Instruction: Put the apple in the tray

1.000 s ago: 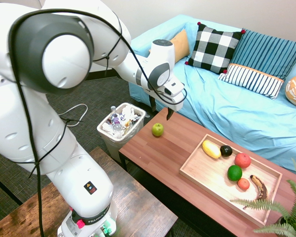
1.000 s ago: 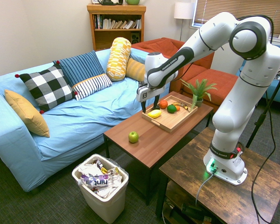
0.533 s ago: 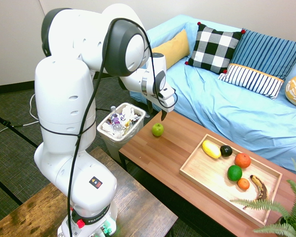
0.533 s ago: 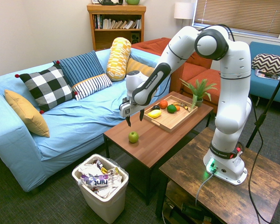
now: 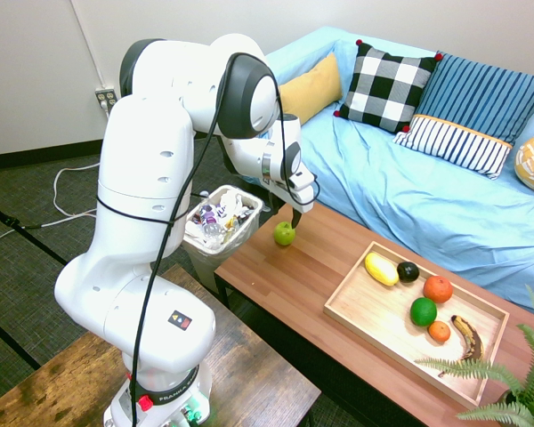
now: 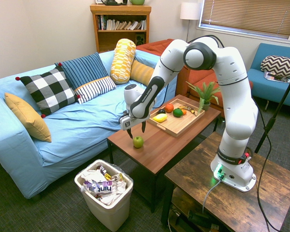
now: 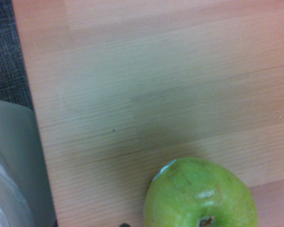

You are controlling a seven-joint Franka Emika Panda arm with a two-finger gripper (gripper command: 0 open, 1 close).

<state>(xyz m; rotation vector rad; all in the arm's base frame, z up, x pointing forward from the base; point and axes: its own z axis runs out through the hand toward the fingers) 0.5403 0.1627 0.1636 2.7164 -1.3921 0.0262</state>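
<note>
Your jaws (image 6: 137, 131) have come down from over counter (image 6: 149, 153) near tray (image 6: 170, 131) to just above apple (image 6: 138, 141); fingers spread, nothing gripped. Apple sits on counter, outside tray. Grasp looks next; centre before closing.

Fruits (image 5: 423, 311) lie in the tray (image 5: 343, 307) on the table (image 5: 316, 258).

In the wrist view, the apple (image 7: 201, 196) is cut off at six o'clock; the waste bin (image 7: 14, 161) runs out of frame at nine o'clock, its contents blurred.
</note>
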